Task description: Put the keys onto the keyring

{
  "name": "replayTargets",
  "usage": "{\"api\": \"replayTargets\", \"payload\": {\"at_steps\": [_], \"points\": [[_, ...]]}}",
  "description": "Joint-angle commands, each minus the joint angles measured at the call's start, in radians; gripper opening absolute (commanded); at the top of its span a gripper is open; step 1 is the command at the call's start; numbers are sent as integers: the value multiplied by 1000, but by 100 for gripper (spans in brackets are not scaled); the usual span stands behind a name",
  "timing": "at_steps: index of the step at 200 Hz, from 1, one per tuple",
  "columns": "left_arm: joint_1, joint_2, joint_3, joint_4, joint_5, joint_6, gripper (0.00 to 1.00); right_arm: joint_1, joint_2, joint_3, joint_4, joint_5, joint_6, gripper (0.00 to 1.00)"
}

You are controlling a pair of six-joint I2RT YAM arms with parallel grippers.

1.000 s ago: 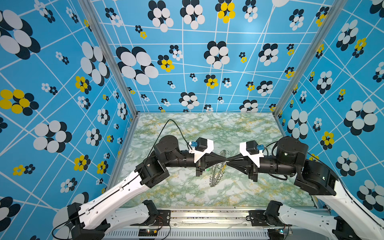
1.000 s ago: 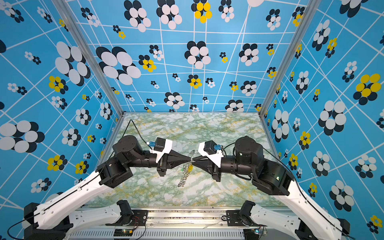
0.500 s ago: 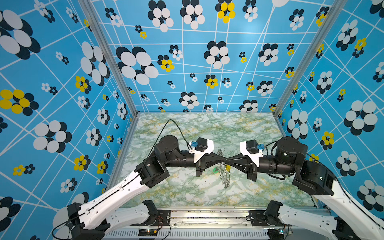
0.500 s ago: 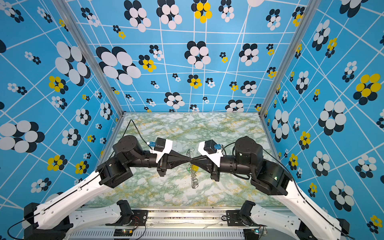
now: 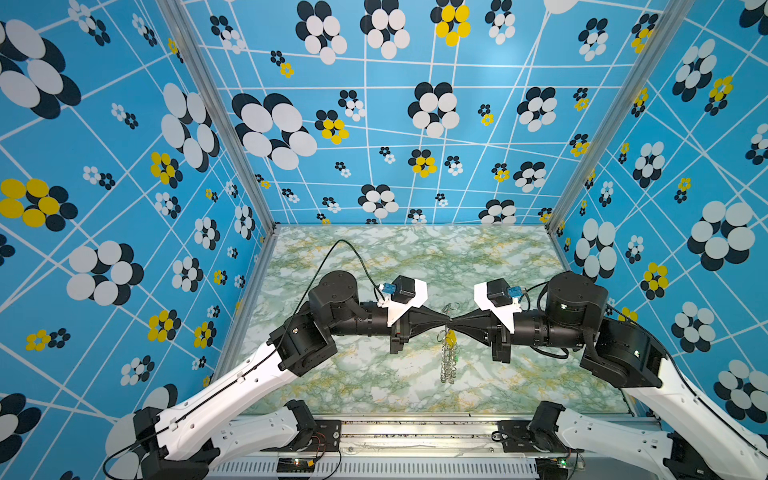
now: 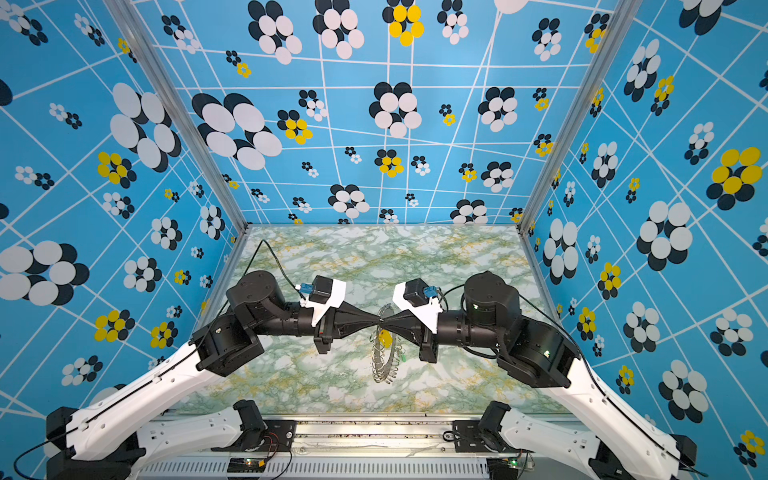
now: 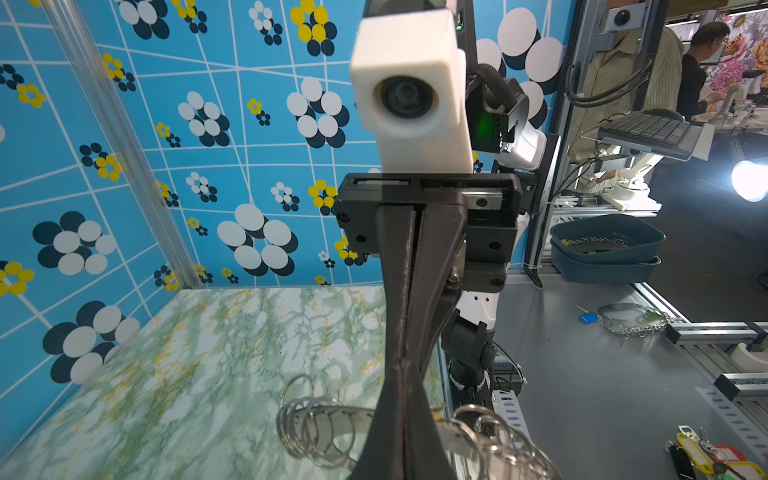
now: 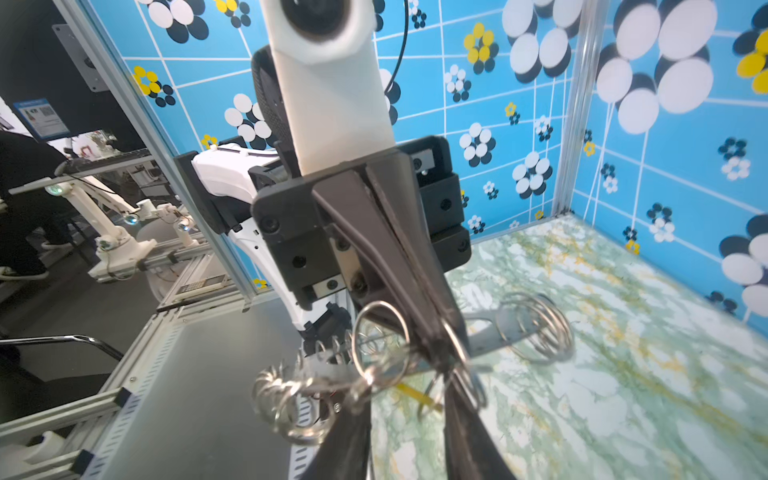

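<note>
Both grippers point at each other above the table and meet tip to tip. My left gripper [image 5: 446, 323] [image 6: 377, 322] [image 7: 404, 372] is shut on the rim of the keyring [image 5: 448, 365] [image 6: 384, 365] [image 7: 349, 419] [image 8: 509, 326]. The keyring hangs on edge below the tips, a grey band with several wire loops. My right gripper [image 5: 454, 324] [image 6: 383, 322] [image 8: 442, 368] is shut at the same spot among the loops. The exact pinch is hidden. The yellow key [image 5: 450, 338] [image 6: 385, 338] [image 8: 415, 395] dangles just under the tips. A green speck [image 6: 401, 355] shows at the ring's right side.
The green marble table [image 5: 374, 374] lies under the hanging ring, inside blue flowered walls. Outside the cell, the left wrist view shows dark blue trays [image 7: 606, 245], another ring with a blue tag [image 7: 631, 320] and a bunch of coloured tags [image 7: 706, 453] on a grey bench.
The right gripper has shut at the ring's rim beside the left tips. The keyring has swung from a slant to hanging straight down.
</note>
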Motion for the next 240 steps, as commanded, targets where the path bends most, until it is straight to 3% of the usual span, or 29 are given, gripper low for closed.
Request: {"api": "replayTargets", "payload": {"at_steps": [1, 19, 40, 87, 158, 181, 240], "points": [[4, -21, 46, -88, -47, 19, 15, -4, 17, 71, -107, 23, -47, 0], [3, -18, 75, -164, -69, 32, 31, -4, 32, 109, -170, 31, -68, 0], [4, 6, 120, -270, -87, 48, 40, -6, 55, 139, -220, 30, -84, 0], [-5, 67, 219, -419, -98, 76, 49, -5, 95, 180, -275, 29, -106, 0], [-30, 109, 256, -440, -101, 92, 44, -5, 104, 172, -261, 35, -106, 0], [-32, 117, 256, -440, -98, 91, 33, -6, 104, 165, -254, 31, -103, 0], [-38, 128, 257, -436, -92, 88, 18, -5, 107, 156, -240, 28, -101, 0]]}}
